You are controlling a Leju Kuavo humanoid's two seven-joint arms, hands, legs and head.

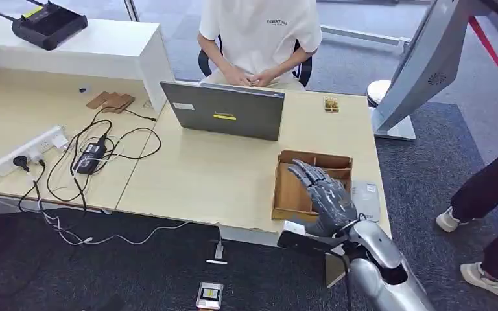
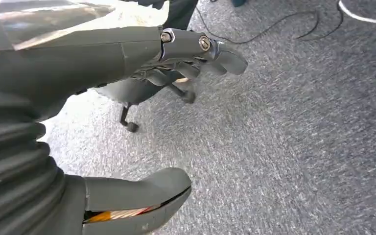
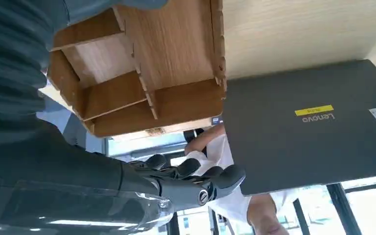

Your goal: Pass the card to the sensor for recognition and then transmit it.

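right arm: silver, rises from the lower right, bent at the wrist | right hand [image 1: 327,197]: raised, fingers [image 3: 186,169] stretched forward and a little apart, holds nothing | left hand [image 2: 142,63]: hangs low, fingers [image 2: 215,51] loosely extended, thumb apart, holds nothing

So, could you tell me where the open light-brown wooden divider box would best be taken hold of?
Probably by the left side wall of the light-brown wooden divider box, pinched from above. The box sits flat with its top open, so that thin upright wall offers a free rim. The right hand hovers over the box's right part.
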